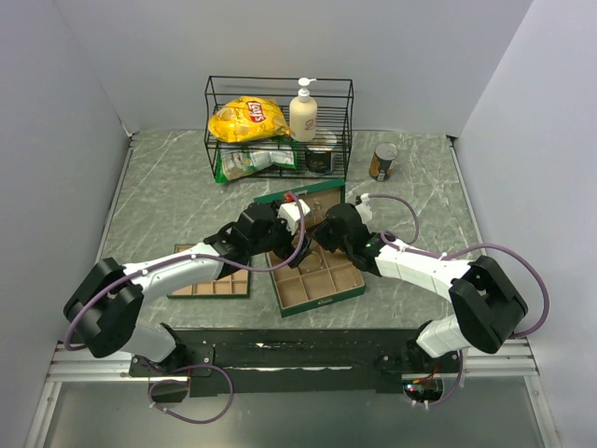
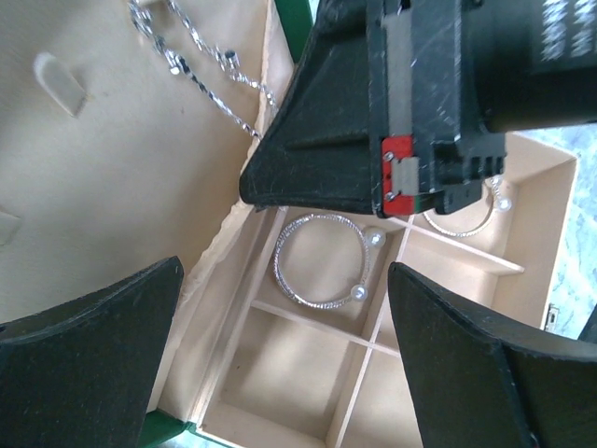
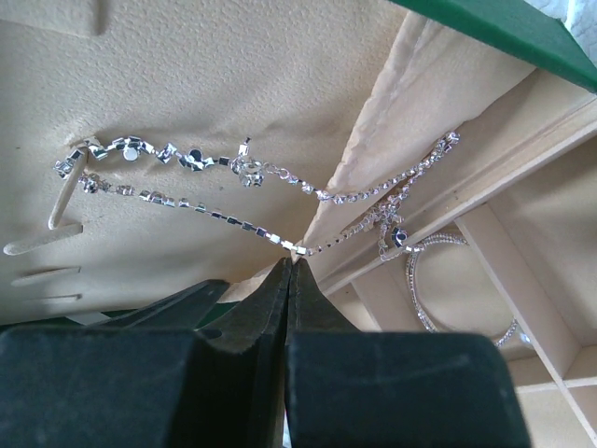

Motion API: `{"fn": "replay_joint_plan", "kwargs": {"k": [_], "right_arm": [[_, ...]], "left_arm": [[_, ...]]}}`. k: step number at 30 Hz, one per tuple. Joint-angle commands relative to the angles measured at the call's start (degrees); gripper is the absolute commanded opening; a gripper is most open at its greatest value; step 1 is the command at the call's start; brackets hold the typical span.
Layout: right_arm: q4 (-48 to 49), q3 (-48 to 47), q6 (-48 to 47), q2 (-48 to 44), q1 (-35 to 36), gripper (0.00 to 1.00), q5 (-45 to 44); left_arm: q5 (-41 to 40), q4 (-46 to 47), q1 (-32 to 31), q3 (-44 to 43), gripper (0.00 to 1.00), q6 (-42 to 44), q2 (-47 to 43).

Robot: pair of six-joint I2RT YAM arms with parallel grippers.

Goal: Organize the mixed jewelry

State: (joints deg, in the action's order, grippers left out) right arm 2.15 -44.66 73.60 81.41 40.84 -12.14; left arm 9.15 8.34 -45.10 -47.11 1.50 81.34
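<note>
Bottom centre of right wrist view, right gripper (image 3: 291,263): jaws pressing together, pinching sparkly silver rhinestone chain (image 3: 191,157).
Mid-frame, left gripper (image 2: 284,271): gaping wide, gripping nothing, hovering above silvery beaded wire bangle (image 2: 317,301).

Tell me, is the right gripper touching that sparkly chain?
Touching. The right wrist view shows the right gripper shut, its tips pinching the chain right where the chain bends into a V.

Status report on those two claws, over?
Right gripper shut on sparkly silver rhinestone chain at tan lid lining. Left gripper open over silver pearl-beaded bangle. Grippers crowd each other.
</note>
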Motion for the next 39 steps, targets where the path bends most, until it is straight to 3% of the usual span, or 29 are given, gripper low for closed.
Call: {"fn": "replay_joint_plan", "kwargs": {"k": [1,6,17,23,26,29,39], "right_arm": [[1.4,-0.3,-0.7,-2.0,0.0,0.0,0.9],[1.5,-0.4,-0.8,-1.8,-0.1,0.0,1.5],[0.0,-2.6,-5.2,-1.9,-0.8,0.0,3.4],[-1.5,-3.4,-10.4,-2.8,-2.4,0.12,6.3],[0.0,-2.0,-12.4,-4.4,-2.9,0.35,5.7],[-1.7,-1.8,-14.7,-6.2,-3.1,0.48,4.4],[-5.5,0.9,-24.3,-9.6,-4.7,0.51,1.2]], "left_arm": [[0.1,1.4,-0.2,0.7,0.99,1.0,1.0],[-0.3,1.0,-0.2,0.7,0.95,0.0,1.7],[2.0,-4.7,-0.2,-4.2,0.68,-4.0,5.4],[0.3,-4.1,-0.2,-4.0,0.62,-5.2,5.3],[-1.0,-4.2,-0.1,-3.9,0.6,-5.4,5.0],[-1.3,-4.7,0.2,-4.3,0.59,-5.3,5.1],[2.7,-6.6,3.0,-6.6,0.51,-5.5,6.5]]}}
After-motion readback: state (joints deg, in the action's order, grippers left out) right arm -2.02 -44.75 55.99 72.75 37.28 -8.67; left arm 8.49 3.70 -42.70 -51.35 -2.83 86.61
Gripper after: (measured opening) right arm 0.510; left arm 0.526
